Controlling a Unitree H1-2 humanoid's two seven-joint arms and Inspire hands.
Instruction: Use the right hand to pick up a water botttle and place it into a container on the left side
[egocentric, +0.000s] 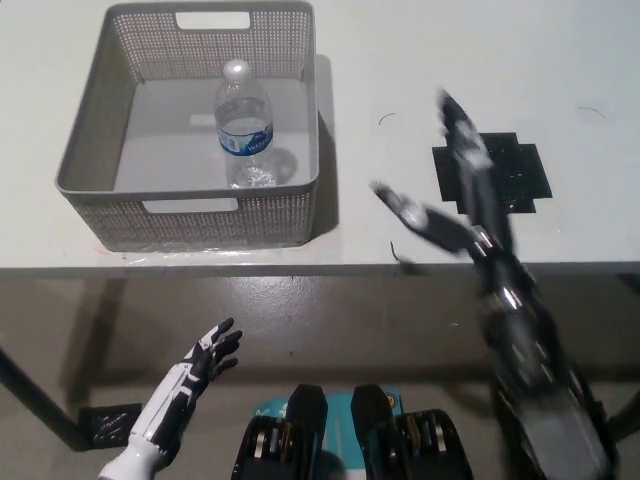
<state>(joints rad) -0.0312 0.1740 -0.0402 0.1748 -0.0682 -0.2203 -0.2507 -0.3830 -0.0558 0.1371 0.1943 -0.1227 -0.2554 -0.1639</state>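
A basket (88, 165) is set on the left part of the table (400, 60), close to its front edge. A bottle (245, 125) is stood upright inside it, toward the right wall. A mat (515, 160) is laid on the table well to the right of the basket. The right hand (455, 195) is held over the table between basket and mat, overlapping the mat's left edge. The left hand (195, 370) is held below the table's front edge, at lower left.

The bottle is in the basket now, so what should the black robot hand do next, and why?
Probably just draw back toward the robot and rest. The water bottle stands upright inside the grey basket, and the right robot hand is open over the table, holding nothing. The left robot hand hangs open below.
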